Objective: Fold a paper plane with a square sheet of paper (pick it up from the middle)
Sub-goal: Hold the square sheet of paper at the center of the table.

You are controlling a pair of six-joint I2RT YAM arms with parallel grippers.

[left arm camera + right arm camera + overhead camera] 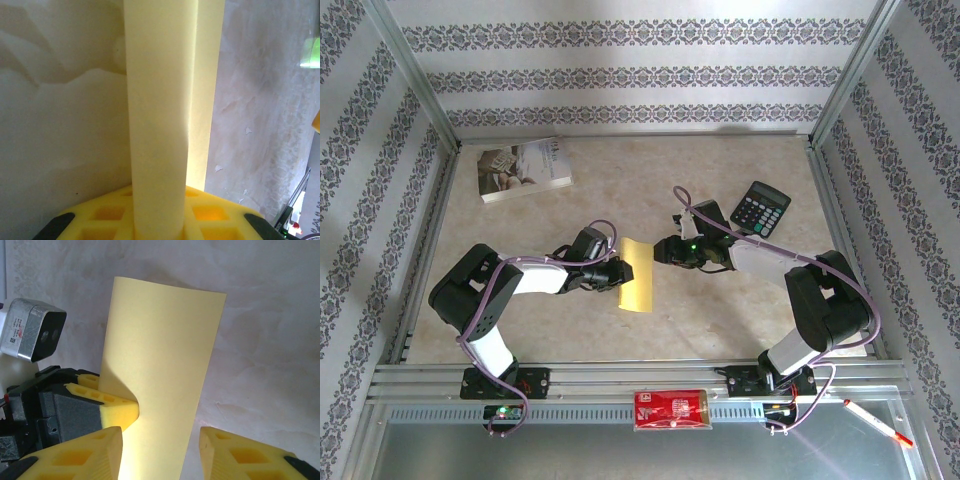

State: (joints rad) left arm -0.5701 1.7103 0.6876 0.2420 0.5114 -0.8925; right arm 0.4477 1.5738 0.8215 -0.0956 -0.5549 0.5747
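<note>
The square sheet of paper [638,275] is yellow and folded into a tall narrow strip, held up off the table at mid-table. My left gripper [617,270] is shut on its left edge. In the left wrist view the strip [160,115] rises out of the left gripper [160,222] between its yellow foam pads [215,212]. My right gripper [662,250] faces it from the right and is open. In the right wrist view the paper [162,350] runs down between the right gripper's [160,457] spread fingers [240,455], with a gap on the right side. A left finger [117,410] presses the paper's left edge.
A white printed book [523,168] lies at the back left. A black calculator [761,208] sits at the back right, just beyond the right arm. A red packet [670,409] and a pen [878,422] lie on the front rail below the table's near edge.
</note>
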